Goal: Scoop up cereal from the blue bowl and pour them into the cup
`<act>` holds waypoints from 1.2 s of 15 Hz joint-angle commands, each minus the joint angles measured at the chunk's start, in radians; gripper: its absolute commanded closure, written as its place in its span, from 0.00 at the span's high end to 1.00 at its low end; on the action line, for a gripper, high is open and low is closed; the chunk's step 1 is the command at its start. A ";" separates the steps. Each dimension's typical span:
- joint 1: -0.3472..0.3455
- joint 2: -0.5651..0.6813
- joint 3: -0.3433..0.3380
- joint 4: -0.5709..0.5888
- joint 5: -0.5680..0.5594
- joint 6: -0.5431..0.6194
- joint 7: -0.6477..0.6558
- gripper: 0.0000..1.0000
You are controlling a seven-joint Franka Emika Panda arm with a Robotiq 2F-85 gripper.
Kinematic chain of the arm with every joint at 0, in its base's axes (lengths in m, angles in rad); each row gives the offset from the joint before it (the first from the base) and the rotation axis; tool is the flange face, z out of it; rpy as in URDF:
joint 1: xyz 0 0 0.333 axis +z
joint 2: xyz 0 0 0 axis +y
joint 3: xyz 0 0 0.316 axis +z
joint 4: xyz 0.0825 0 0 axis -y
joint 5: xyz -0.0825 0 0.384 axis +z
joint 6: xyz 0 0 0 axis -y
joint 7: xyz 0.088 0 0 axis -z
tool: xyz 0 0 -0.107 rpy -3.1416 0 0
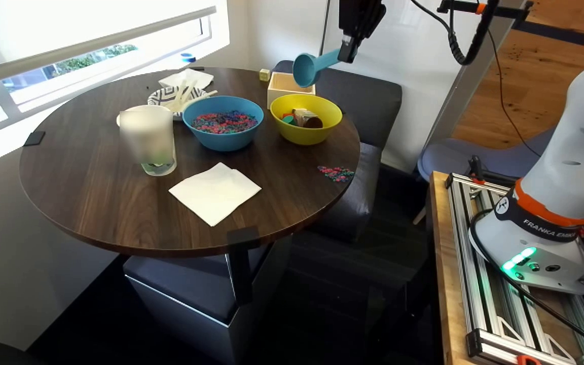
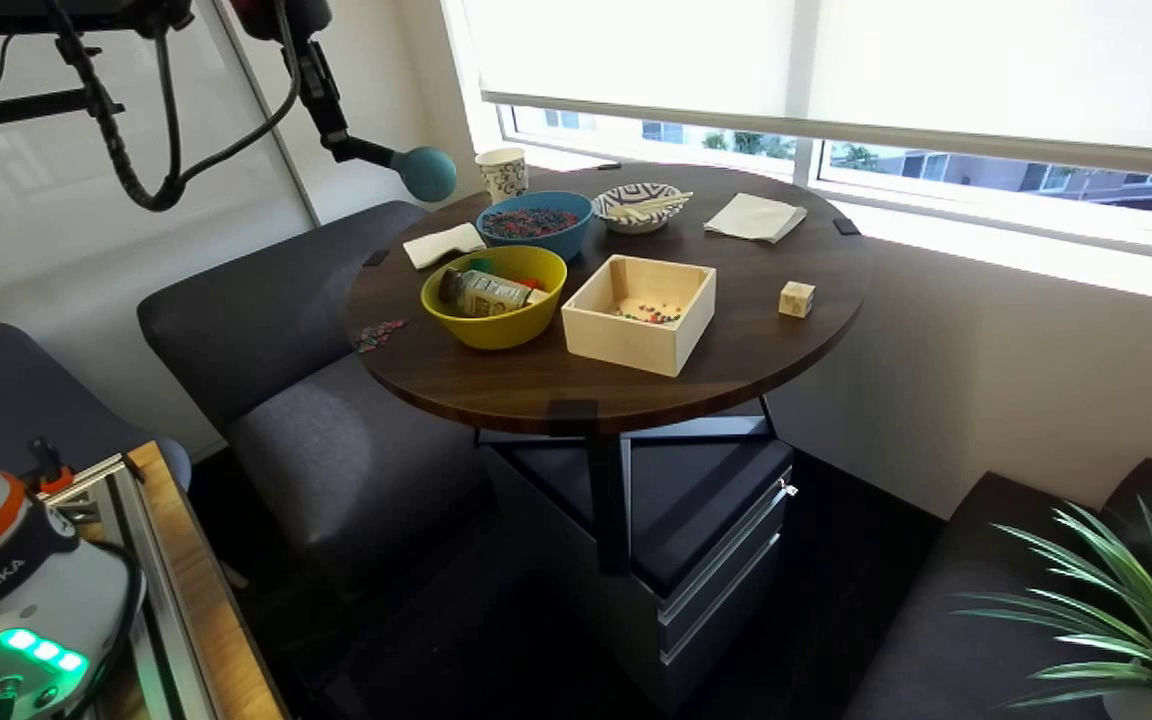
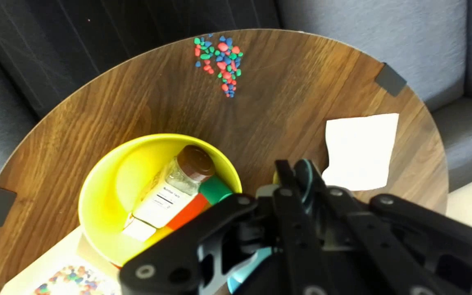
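My gripper [image 1: 347, 52] is shut on the handle of a blue scoop [image 1: 304, 70], held high above the table. In an exterior view the round scoop end [image 2: 426, 173] sticks out sideways from the fingertips; its inside is not clear. The blue bowl [image 1: 223, 139] stands on the round table with cereal [image 1: 224, 122] heaped in it, apart from the scoop. The cup [image 2: 503, 175], pale with a printed pattern, stands upright beside the bowl; its upper part is blurred in an exterior view [image 1: 157, 167]. In the wrist view the handle's edge shows between the gripper's fingers [image 3: 284, 168].
A yellow bowl [image 1: 304, 136] holding a jar [image 2: 491, 295] stands near the blue bowl. Around them are a wooden box [image 2: 626, 340] with pieces inside, a patterned bowl [image 2: 636, 220] with sticks, napkins [image 1: 216, 192], a small block [image 2: 796, 299] and spilled pieces [image 3: 225, 61] near the edge.
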 commanded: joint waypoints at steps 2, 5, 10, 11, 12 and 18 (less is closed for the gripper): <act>0.012 0.236 -0.061 0.309 0.083 -0.276 -0.168 0.02; -0.001 0.354 -0.075 0.436 0.127 -0.416 -0.272 0.02; -0.028 0.331 -0.045 0.400 0.097 -0.393 -0.239 0.08; -0.028 0.325 -0.045 0.400 0.097 -0.393 -0.239 0.02; -0.030 0.342 -0.043 0.411 0.081 -0.380 -0.230 0.02; -0.015 0.579 -0.005 0.696 -0.053 -0.577 -0.248 0.02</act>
